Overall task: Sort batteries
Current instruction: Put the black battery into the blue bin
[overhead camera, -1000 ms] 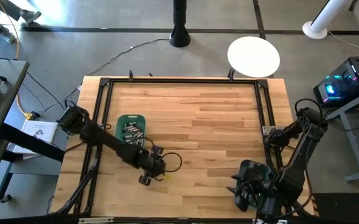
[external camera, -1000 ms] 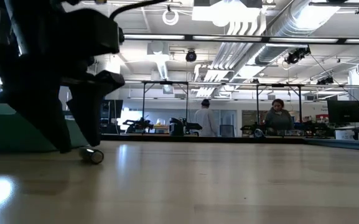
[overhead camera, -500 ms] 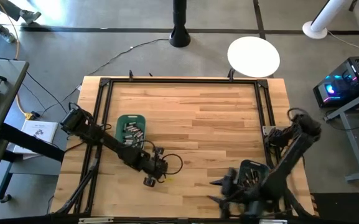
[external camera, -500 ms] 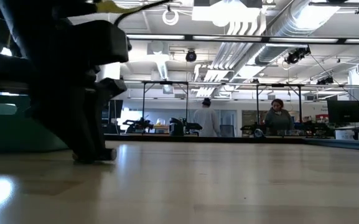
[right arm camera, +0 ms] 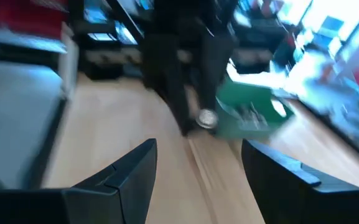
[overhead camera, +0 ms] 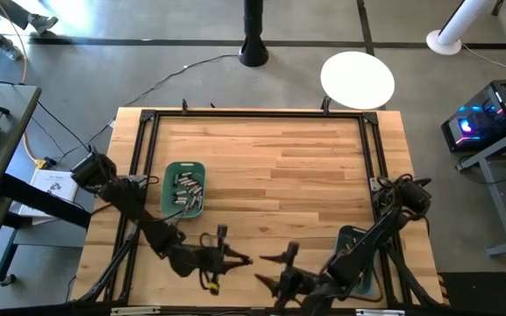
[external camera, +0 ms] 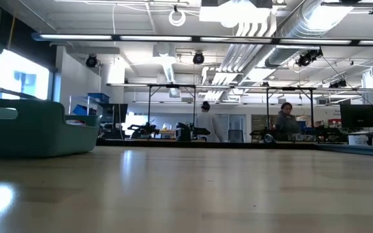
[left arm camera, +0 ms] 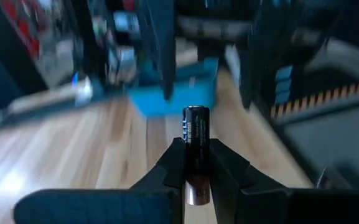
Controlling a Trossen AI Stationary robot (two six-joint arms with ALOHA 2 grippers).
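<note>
My left gripper (overhead camera: 244, 260) hangs near the table's front edge, shut on one battery (left arm camera: 195, 140), a dark cell with a copper end. My right gripper (overhead camera: 268, 270) stands open just to its right, facing it, with nothing between its fingers (right arm camera: 129, 171). A teal bin (overhead camera: 185, 187) on the left of the table holds several batteries; the low view shows its wall (external camera: 24, 129). A second teal bin (overhead camera: 356, 239) sits at the near right, partly under my right arm. My left gripper pinches the battery by its two sides (left arm camera: 195, 163) between its fingers (left arm camera: 174, 168), nearer its copper end (left arm camera: 198, 193). The battery lies along the fingers, its dark end sticking out past their tips. The fingers are nearly level, pointing toward the table's right. The cell is lifted clear.
A black frame (overhead camera: 253, 114) runs around the wooden table top. Bare wood lies across the middle and far part. People stand at benches (external camera: 289, 123) far behind the table.
My left gripper has shut on a battery lying on the table, lifted it clear and gone toward the near edge and right, tipping from pointing down to nearly level. My right gripper, still open, has swung along the near edge toward the left gripper.
</note>
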